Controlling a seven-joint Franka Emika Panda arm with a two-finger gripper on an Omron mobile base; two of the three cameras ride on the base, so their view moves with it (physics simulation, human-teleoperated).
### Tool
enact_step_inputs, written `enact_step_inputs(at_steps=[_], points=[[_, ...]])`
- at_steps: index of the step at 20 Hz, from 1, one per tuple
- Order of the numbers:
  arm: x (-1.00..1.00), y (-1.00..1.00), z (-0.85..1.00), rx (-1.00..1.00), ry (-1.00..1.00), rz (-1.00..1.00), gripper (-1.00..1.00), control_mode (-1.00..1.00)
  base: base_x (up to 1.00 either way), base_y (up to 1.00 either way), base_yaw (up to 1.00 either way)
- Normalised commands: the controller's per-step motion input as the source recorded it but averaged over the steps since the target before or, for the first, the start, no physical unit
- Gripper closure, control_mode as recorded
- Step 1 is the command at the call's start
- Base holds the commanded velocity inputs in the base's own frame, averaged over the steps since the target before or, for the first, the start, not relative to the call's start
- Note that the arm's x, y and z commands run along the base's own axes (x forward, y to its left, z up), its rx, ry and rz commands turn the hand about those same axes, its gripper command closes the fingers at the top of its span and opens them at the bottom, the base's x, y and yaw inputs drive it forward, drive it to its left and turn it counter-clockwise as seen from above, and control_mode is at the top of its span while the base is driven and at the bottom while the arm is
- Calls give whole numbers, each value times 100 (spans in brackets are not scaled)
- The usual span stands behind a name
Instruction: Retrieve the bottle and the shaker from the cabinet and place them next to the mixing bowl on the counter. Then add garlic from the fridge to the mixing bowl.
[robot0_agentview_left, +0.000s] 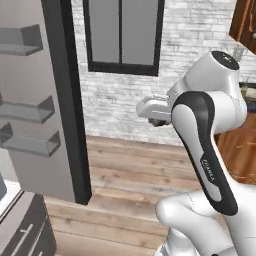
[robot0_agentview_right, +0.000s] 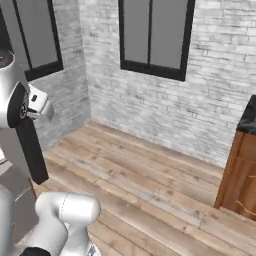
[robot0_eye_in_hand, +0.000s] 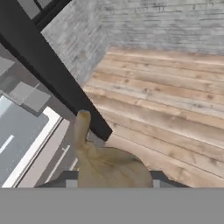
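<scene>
A tan garlic bulb (robot0_eye_in_hand: 103, 162) with its stem pointing up sits between my two dark fingertips (robot0_eye_in_hand: 70, 179), and my gripper (robot0_eye_in_hand: 113, 180) is shut on it. The hand (robot0_agentview_left: 152, 109) is held up at mid height, just right of the open fridge door (robot0_agentview_left: 30, 110), which has grey shelf bins. In the right base view the hand (robot0_agentview_right: 37, 102) is at the far left. Left of the garlic are the fridge's dark door edge (robot0_eye_in_hand: 48, 70) and grey lower front (robot0_eye_in_hand: 26, 131). The bottle and part of the mixing bowl show on the counter at the right edge; the shaker is out of view.
A wooden plank floor (robot0_agentview_right: 140, 175) spreads ahead of a grey brick wall with dark-framed windows (robot0_agentview_right: 152, 37). Brown wooden cabinetry (robot0_agentview_right: 242, 170) stands at the right, and a brown wall cabinet (robot0_agentview_left: 245, 22) hangs at the upper right.
</scene>
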Motion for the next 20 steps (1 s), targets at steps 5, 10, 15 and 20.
enact_step_inputs(at_steps=[5, 10, 15, 20], points=[[0, 0, 0, 0, 0, 0, 100, 100, 0, -13, -92], [0, 0, 0, 0, 0, 0, 100, 100, 17, -52, -76], [0, 0, 0, 0, 0, 0, 100, 100, 94, -60, -28], [0, 0, 0, 0, 0, 0, 100, 100, 100, -95, 4]])
